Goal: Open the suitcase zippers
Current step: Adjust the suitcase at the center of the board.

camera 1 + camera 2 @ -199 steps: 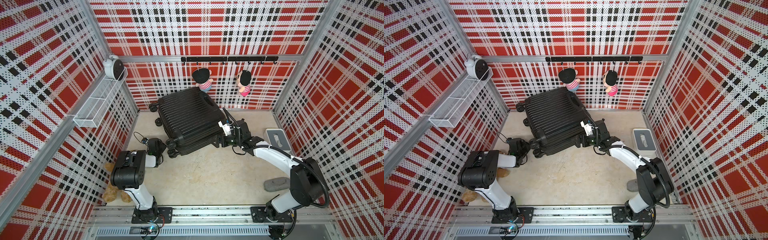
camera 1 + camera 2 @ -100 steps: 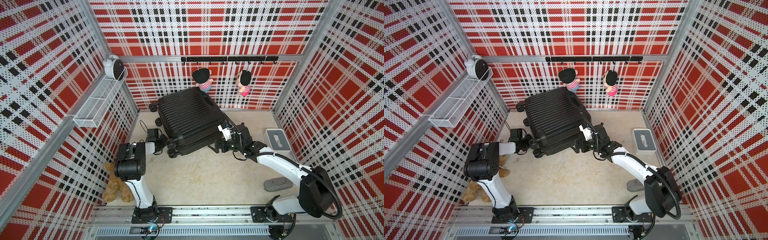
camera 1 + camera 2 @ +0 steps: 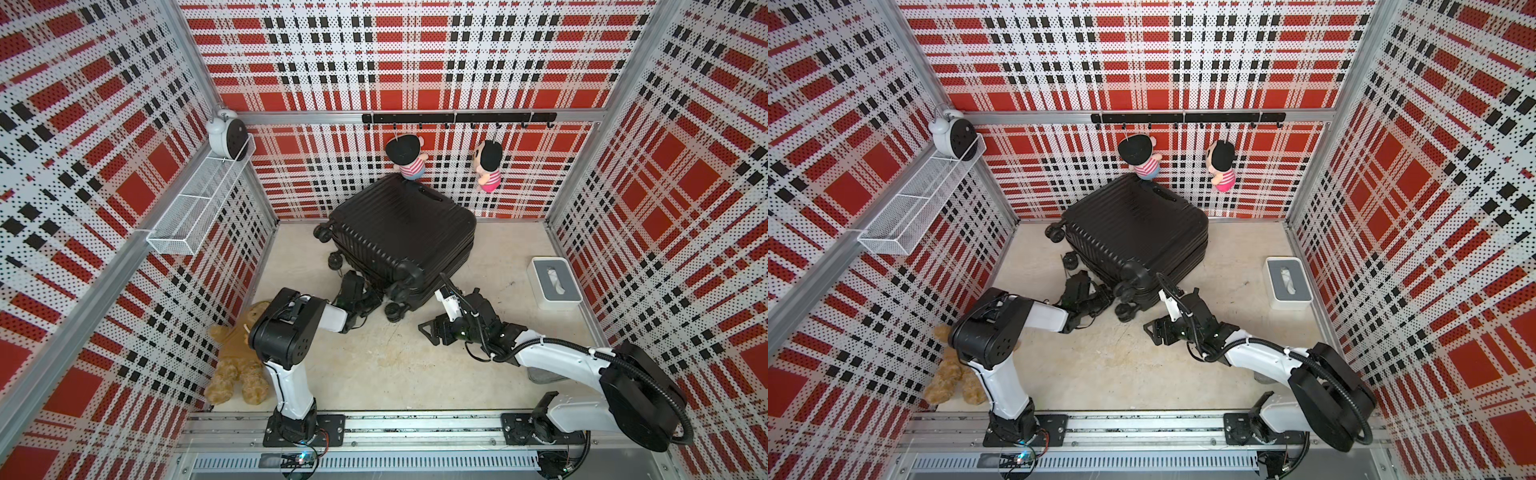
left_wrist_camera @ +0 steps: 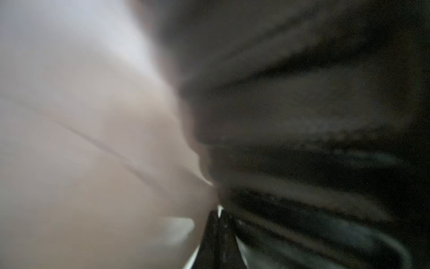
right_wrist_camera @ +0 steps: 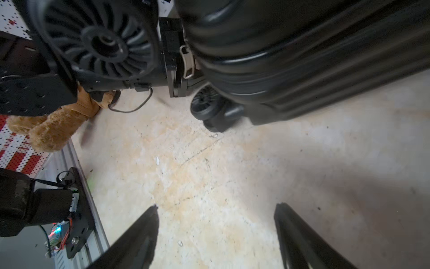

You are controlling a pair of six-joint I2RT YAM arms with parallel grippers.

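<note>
Suitcase (image 3: 403,232) lies flat; left end effector (image 3: 374,298) sits closed by its wheels (image 3: 392,311), grasp unclear; right end effector (image 5: 216,206) gapes, empty.

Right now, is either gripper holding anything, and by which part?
Right gripper: open, empty. Left gripper: shut beside the zipper pull; whether it pinches the pull cannot be told.

Red, white and black plaid walls (image 3: 415,62) all round a scuffed beige floor (image 3: 395,374), with a brown teddy (image 3: 232,365) slumped at lower left and a white-and-grey tissue box (image 3: 569,291) by the right wall. Upper left there's a white wire basket (image 3: 195,216) with an alarm clock (image 3: 226,135) sitting in its far end. Top middle, a black hook rail (image 3: 457,118) has a striped-top doll (image 3: 405,156) hanging off it and a second doll (image 3: 489,164) to its right.
</note>
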